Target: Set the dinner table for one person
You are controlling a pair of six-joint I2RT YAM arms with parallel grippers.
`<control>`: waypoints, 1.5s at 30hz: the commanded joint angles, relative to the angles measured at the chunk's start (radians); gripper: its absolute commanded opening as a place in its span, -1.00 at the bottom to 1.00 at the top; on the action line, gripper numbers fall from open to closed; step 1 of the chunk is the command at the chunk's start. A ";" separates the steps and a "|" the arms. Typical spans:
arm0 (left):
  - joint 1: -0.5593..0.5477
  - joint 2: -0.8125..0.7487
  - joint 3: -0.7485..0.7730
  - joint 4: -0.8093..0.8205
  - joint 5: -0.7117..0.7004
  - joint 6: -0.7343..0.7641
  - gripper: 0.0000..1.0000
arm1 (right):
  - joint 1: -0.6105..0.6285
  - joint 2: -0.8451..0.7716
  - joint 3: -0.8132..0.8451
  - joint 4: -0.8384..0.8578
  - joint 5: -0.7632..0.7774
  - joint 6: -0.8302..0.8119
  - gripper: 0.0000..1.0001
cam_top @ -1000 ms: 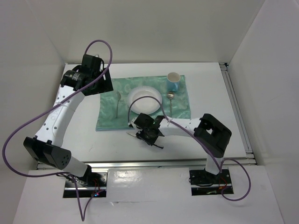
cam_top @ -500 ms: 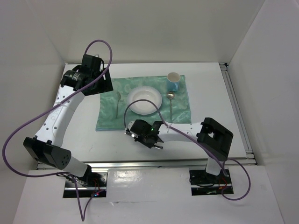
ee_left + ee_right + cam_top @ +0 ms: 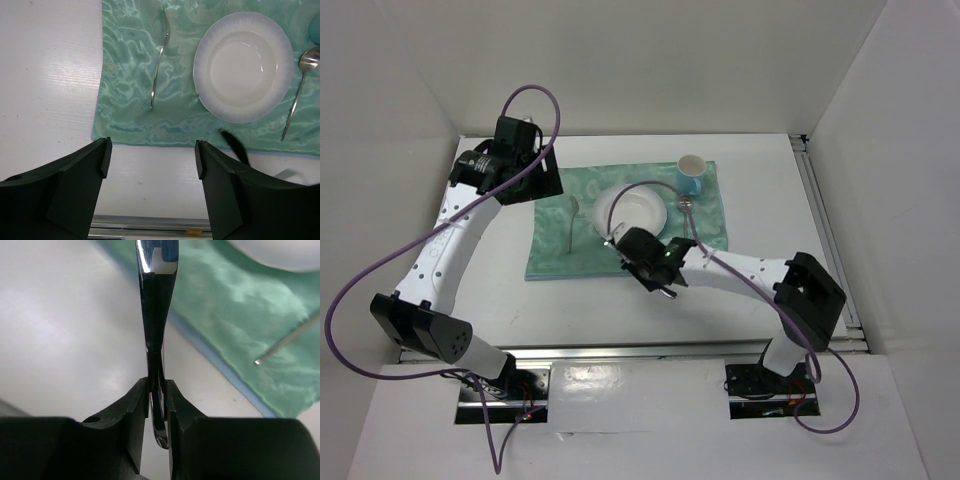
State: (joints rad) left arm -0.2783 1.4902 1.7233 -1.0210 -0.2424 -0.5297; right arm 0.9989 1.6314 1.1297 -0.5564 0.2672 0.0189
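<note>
The white dinner table (image 3: 770,200) carries a teal mat (image 3: 548,255). On the mat lie a white plate (image 3: 632,213), a fork (image 3: 571,220) to its left, a spoon (image 3: 687,218) to its right and a blue cup (image 3: 691,175) at the back. My right gripper (image 3: 638,252) is shut on a shiny knife (image 3: 156,300), held edge-up over the mat's front edge (image 3: 210,340), just in front of the plate. My left gripper (image 3: 152,165) is open and empty, high above the mat's left side, with the fork (image 3: 160,60) and plate (image 3: 243,65) below it.
A metal rail (image 3: 830,240) runs along the table's right edge and another along the front (image 3: 640,350). White walls enclose the left, back and right sides. The spoon's handle tip (image 3: 285,342) lies to the right of the knife on the mat.
My right gripper has moved with the knife from the bare table in front of the mat back and to the right, up to the mat's front edge. The left arm has not moved.
</note>
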 commanded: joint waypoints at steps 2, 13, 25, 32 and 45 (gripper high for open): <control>0.002 -0.021 0.005 0.029 0.040 -0.018 0.69 | -0.152 -0.091 0.041 -0.048 -0.023 0.131 -1.00; 0.002 -0.021 0.009 0.045 0.035 -0.018 0.69 | -0.544 0.043 0.172 -0.120 -0.180 0.211 -1.00; 0.002 -0.002 0.027 0.035 0.003 -0.009 0.69 | -0.684 0.222 0.275 -0.123 -0.229 0.222 -1.00; 0.002 0.016 0.027 0.035 0.003 -0.009 0.69 | -0.713 0.324 0.331 -0.122 -0.237 0.211 -1.00; 0.002 0.016 0.045 0.035 -0.008 0.000 0.69 | -0.723 0.188 0.219 -0.154 -0.250 0.248 -1.00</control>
State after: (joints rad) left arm -0.2783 1.5005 1.7248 -1.0019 -0.2348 -0.5293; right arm 0.2935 1.9366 1.3777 -0.6785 0.0177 0.2447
